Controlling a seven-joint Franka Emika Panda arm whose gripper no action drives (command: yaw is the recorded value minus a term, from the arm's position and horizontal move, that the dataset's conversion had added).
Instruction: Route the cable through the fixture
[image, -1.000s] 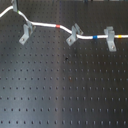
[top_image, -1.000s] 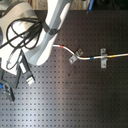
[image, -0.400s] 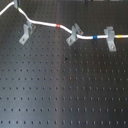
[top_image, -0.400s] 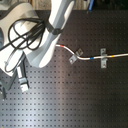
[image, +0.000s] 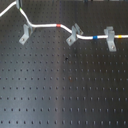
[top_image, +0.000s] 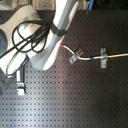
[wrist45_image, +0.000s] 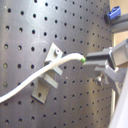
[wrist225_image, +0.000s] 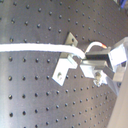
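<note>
The white cable (image: 47, 24) runs across the perforated board, with a red band (image: 60, 25), a blue band (image: 95, 36) and a yellow band (image: 120, 36). It passes through the middle fixture (image: 74, 34) and the fixture (image: 110, 39) on the first exterior view's right. At the fixture (image: 25, 35) on the first exterior view's left it lies across the top, then climbs to the frame's upper edge. In both wrist views my gripper (wrist45_image: 92, 62) (wrist225_image: 92, 60) is shut on the cable's green band (wrist45_image: 80, 58), just beyond that bracket (wrist45_image: 50, 70) (wrist225_image: 65, 67).
The white arm (top_image: 52, 30) and its black hoses (top_image: 27, 40) hide the left part of the board in the second exterior view, including the gripper. A grey bracket-like part (top_image: 20, 84) sits at that board's lower left. The board (image: 65, 90) is dark and full of holes.
</note>
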